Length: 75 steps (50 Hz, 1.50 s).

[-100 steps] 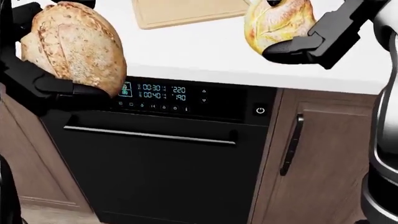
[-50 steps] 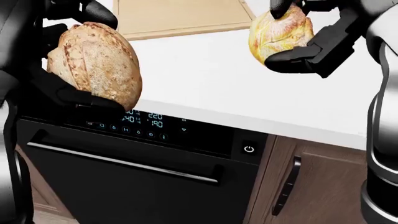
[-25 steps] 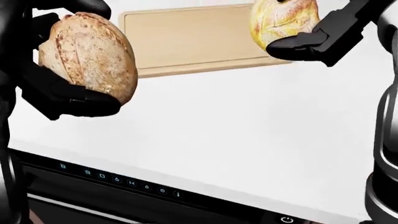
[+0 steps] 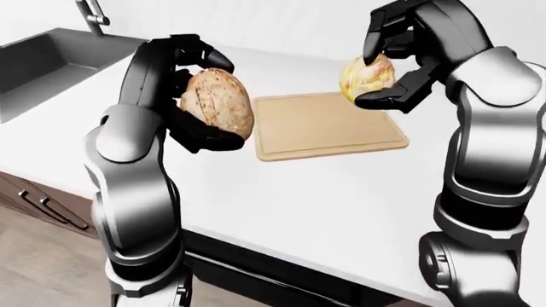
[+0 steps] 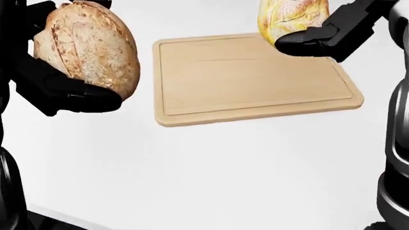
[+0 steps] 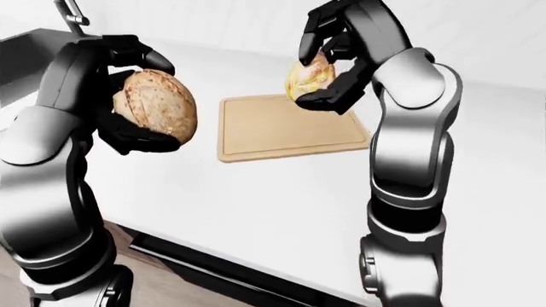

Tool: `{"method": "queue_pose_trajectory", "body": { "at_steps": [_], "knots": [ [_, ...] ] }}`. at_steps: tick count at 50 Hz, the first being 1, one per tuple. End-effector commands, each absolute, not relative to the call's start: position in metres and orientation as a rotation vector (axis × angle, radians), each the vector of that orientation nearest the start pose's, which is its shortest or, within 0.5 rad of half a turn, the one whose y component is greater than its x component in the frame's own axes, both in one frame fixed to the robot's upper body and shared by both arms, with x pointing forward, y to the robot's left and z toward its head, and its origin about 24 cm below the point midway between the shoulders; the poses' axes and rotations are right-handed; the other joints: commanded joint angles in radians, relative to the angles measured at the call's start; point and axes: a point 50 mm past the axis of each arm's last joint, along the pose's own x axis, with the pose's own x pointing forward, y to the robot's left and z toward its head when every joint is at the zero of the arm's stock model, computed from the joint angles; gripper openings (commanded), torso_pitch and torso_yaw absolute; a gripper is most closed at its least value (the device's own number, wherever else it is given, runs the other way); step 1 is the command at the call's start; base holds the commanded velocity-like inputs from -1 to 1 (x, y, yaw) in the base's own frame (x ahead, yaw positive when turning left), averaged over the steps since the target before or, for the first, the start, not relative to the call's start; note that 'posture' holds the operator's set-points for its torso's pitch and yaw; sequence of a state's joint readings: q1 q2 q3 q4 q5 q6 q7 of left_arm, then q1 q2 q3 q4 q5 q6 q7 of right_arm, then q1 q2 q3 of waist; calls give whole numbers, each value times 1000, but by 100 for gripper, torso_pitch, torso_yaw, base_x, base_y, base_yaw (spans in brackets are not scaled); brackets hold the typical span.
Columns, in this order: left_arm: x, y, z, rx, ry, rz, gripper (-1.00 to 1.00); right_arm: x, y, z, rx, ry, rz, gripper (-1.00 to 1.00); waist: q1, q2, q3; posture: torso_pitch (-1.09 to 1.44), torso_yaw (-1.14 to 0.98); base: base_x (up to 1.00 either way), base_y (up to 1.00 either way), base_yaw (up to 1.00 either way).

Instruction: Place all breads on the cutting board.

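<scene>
Risk: brown round loaf [image 5: 86,45], clamped in left hand [image 5: 61,86], hangs left of cutting board [image 5: 249,79]; early release drops it on table [image 5: 211,172]. Right hand [image 5: 313,36] grips yellow loaf [image 5: 291,18], seemingly over board's top-right edge.

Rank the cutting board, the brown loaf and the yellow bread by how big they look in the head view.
1. cutting board
2. brown loaf, though it sits nearer the camera
3. yellow bread, partly cut off at the top

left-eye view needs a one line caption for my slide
Left hand grips a brown loaf, right hand a yellow bread, above the cutting board.
</scene>
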<state>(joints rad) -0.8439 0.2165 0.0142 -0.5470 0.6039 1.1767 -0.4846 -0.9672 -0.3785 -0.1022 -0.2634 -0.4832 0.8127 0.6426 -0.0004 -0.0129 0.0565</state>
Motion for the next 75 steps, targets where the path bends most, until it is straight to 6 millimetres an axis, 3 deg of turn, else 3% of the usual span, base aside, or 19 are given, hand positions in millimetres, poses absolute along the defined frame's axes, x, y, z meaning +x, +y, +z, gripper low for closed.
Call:
{"method": "queue_pose_trajectory", "body": {
  "at_steps": [1, 10, 19, 37, 44, 62, 65, 66, 75],
  "knots": [
    [278, 155, 302, 449, -248, 65, -100, 308, -175, 337, -642, -331, 52, -100, 0, 1, -31, 0, 0, 0, 0, 0],
    [275, 155, 309, 450, -260, 67, -100, 328, -185, 334, -646, -247, -60, -100, 1, 1, -30, 0, 0, 0, 0, 0],
    [276, 154, 307, 438, -256, 64, -100, 348, -182, 312, -660, -182, -56, -100, 2, -2, -24, 0, 0, 0, 0, 0],
    [277, 154, 305, 442, -252, 63, -100, 360, -179, 284, -699, -99, -18, -100, 7, -4, -19, 0, 0, 0, 0, 0],
    [276, 154, 308, 442, -255, 63, -100, 369, -178, 279, -710, -90, -34, -100, 6, -3, -22, 0, 0, 0, 0, 0],
    [278, 156, 304, 437, -250, 64, -100, 415, -176, 275, -669, -90, -156, -100, 2, 5, -36, 0, 0, 0, 0, 0],
    [279, 156, 303, 436, -249, 64, -100, 417, -173, 273, -671, -89, -156, -83, 3, 5, -38, 0, 0, 0, 0, 0],
    [279, 157, 302, 436, -249, 65, -100, 418, -172, 271, -674, -85, -150, -62, 3, 5, -39, 0, 0, 0, 0, 0],
    [277, 157, 301, 436, -249, 64, -100, 420, -167, 258, -697, -62, -130, -44, 6, 3, -43, 0, 0, 0, 0, 0]
  ]
}}
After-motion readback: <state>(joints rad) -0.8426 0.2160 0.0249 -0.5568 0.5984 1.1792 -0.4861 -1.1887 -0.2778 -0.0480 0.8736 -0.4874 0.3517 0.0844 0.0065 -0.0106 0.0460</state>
